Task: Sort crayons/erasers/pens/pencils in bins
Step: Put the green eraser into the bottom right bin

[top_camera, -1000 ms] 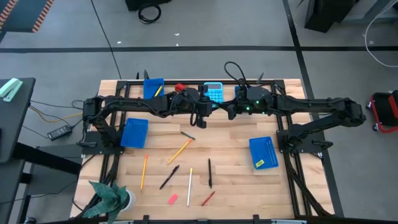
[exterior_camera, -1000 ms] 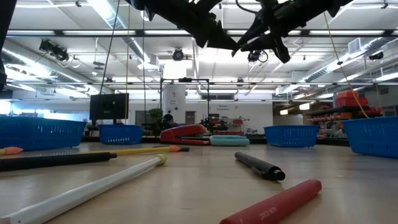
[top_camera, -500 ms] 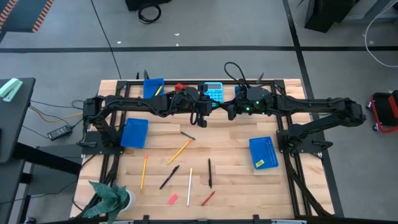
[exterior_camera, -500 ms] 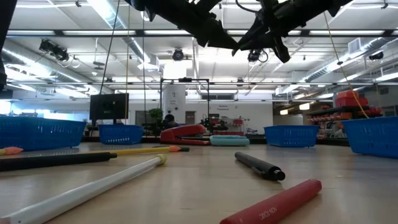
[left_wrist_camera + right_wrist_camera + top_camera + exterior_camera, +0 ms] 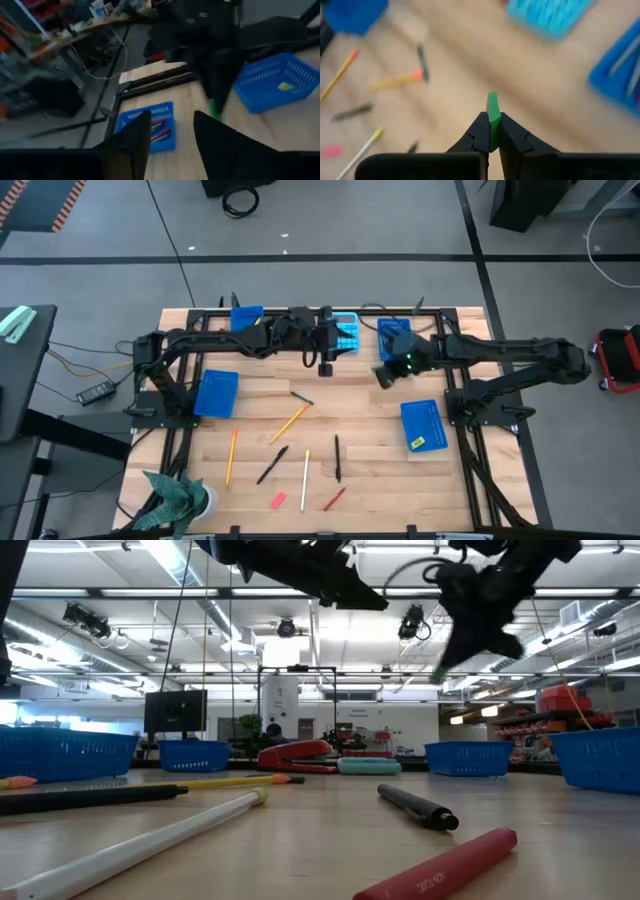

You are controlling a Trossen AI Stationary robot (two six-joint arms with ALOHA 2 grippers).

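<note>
The green eraser (image 5: 492,116) is pinched upright in your right gripper (image 5: 490,139), jaws shut on it, above the tabletop (image 5: 360,420) near centre. The bin (image 5: 424,426) holding the yellow eraser (image 5: 416,443) lies at four o'clock: carry it there, lower, then release. The left gripper (image 5: 172,135), jaws parted and empty, waits at twelve.

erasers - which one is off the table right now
The green eraser, pinched in the right end effector above the table. The pink eraser lies flat on the wood near the front edge, and the yellow eraser sits in the right-hand bin.
</note>
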